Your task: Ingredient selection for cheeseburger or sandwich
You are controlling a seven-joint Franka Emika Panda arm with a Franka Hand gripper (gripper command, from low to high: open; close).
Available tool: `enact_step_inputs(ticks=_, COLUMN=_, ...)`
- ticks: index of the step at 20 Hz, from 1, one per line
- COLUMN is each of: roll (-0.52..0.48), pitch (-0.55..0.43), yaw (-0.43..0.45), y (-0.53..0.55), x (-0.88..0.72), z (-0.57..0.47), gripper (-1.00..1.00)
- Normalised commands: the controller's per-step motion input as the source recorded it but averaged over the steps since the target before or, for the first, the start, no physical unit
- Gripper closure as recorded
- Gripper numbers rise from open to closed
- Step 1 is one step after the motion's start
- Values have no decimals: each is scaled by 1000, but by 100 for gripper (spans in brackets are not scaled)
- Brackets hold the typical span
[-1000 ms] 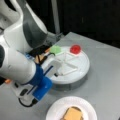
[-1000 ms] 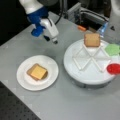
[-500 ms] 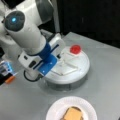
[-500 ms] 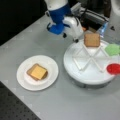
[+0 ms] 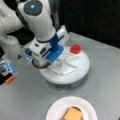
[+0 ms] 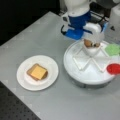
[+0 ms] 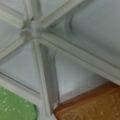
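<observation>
A grey tabletop (image 6: 37, 37) carries a white plate (image 6: 22, 80) and a round white divided tray (image 6: 85, 72). On the plate lies a tan toast square (image 6: 30, 71) topped with yellow-orange cheese (image 6: 38, 72). The pincer (image 6: 91, 45) hangs low over the tray, beside its centre — its fingers can barely be made out, so how far it is open cannot be told. The red disc (image 6: 113, 68) and green leaf piece (image 6: 113, 49) sit on the tray's rim, outside the dividers. The wrist view shows the tray's dividers close up, with a second toast square (image 7: 95, 105) cut off at the bottom edge.
</observation>
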Motion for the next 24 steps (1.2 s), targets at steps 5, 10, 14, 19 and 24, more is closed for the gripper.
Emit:
enact_step_inputs(ticks=5, roll=-159, pitch=-122, yaw=-2, y=271, x=-131, z=-152, gripper=-100)
enact_step_inputs(ticks=10, roll=-269, pitch=-109, yaw=-7, y=199, x=-118, z=-141, gripper=-100)
enact_step_inputs(ticks=14, roll=-305, pitch=-103, yaw=7, y=175, x=-110, z=-145, gripper=-100)
enact_step_inputs(ticks=19, roll=-225, pitch=-109, yaw=55, y=124, x=-86, z=-144, gripper=-100)
enact_step_inputs(ticks=24, roll=-166, pitch=-77, yaw=81, y=39, x=-39, z=-90, gripper=-100)
